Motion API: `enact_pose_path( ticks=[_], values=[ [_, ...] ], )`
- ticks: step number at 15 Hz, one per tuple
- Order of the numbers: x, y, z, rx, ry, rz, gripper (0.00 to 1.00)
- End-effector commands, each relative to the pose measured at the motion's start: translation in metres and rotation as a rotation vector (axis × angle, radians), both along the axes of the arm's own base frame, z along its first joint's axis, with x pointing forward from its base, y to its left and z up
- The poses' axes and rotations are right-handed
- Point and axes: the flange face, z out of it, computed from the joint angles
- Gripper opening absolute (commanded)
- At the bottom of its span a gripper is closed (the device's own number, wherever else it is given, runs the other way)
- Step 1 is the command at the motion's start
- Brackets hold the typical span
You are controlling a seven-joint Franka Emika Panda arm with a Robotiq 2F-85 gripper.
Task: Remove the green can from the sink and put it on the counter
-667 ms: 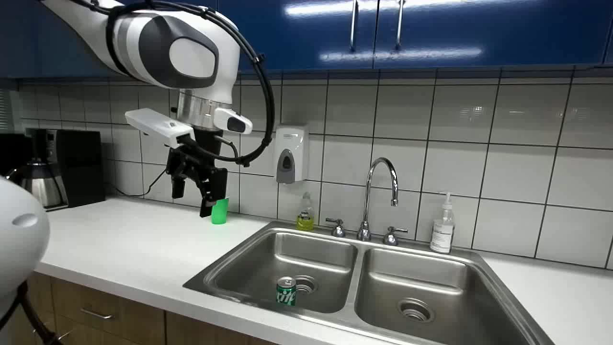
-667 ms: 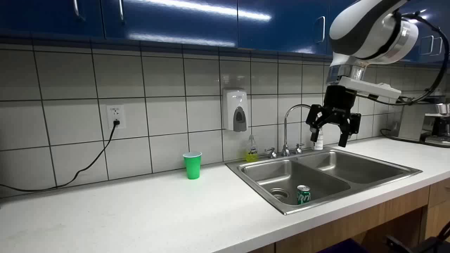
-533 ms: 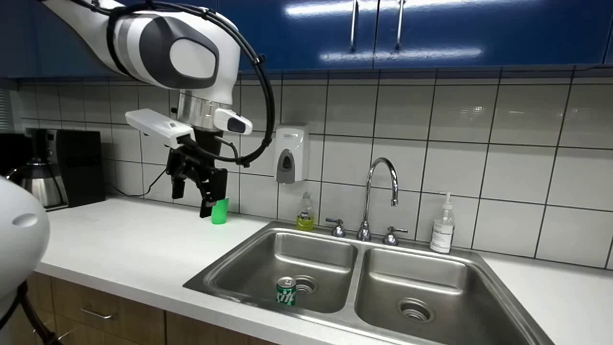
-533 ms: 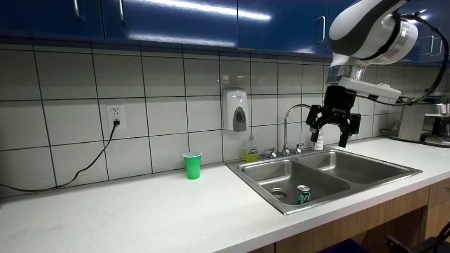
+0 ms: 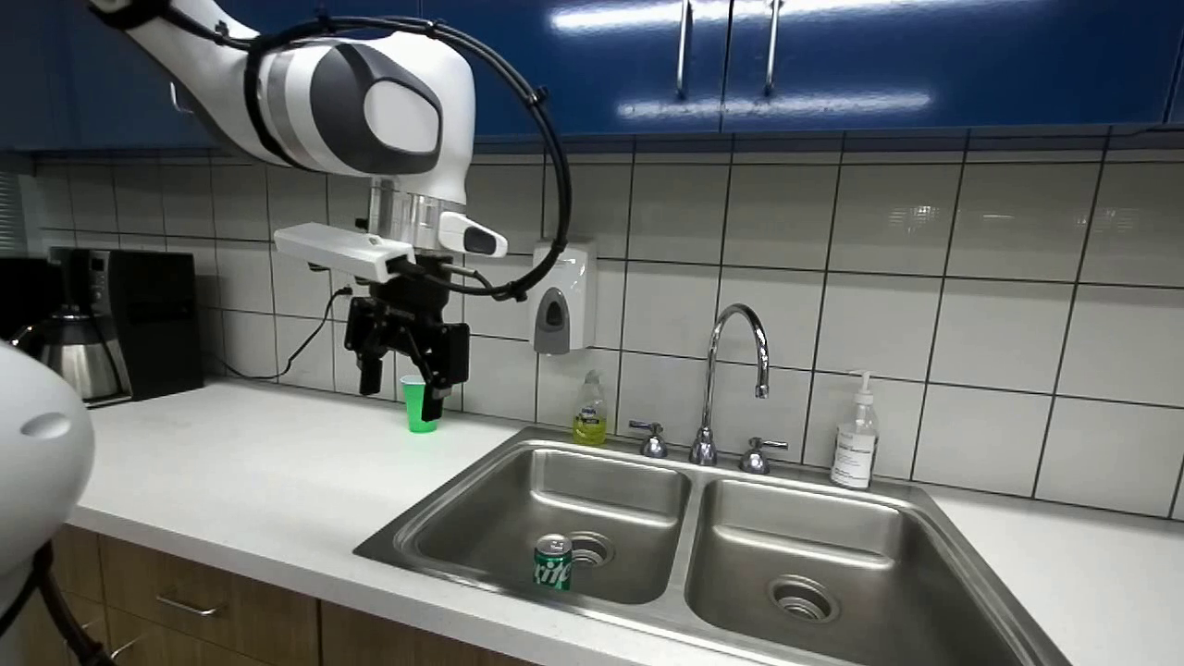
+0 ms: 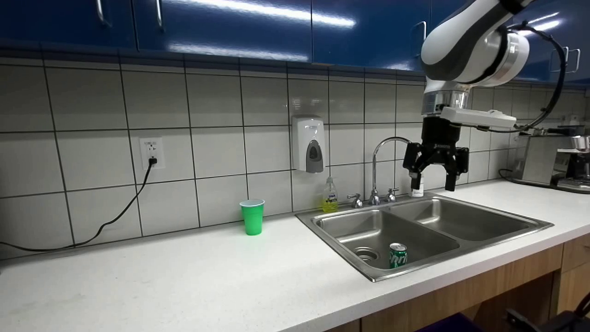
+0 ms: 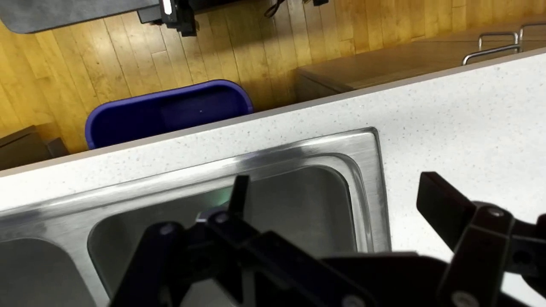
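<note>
The green can (image 5: 553,562) stands upright on the floor of a basin of the steel sink (image 5: 687,555), near its drain. It also shows in an exterior view (image 6: 398,256), close to the front wall. My gripper (image 5: 401,398) is open and empty, pointing down, well above the counter (image 5: 259,472) and apart from the can. The gripper also shows in an exterior view (image 6: 433,185). In the wrist view its spread fingers (image 7: 335,187) straddle the sink rim (image 7: 371,192). There the can is mostly hidden behind a finger; a green gleam shows beside that finger.
A light-green cup (image 5: 418,407) stands by the tiled wall. The gooseneck faucet (image 5: 710,388) rises behind the sink between two handles. A yellow soap bottle (image 5: 590,416) and a pump bottle (image 5: 855,444) stand at the back. A blue bin (image 7: 170,113) is below the counter edge.
The arm and gripper have shifted slightly and the hand hangs straighter, less tilted. More of the cup shows between the fingers. The can has not moved and the fingers stay open.
</note>
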Motion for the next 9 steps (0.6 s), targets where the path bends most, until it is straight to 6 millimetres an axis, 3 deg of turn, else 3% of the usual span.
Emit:
enact_pose_path(
  ticks=[1,9],
  values=[
    [0.037,-0.015,-0.013,-0.006,0.022,0.054,1.00],
    [0.120,-0.053,-0.084,-0.015,0.015,0.086,1.00]
  ],
)
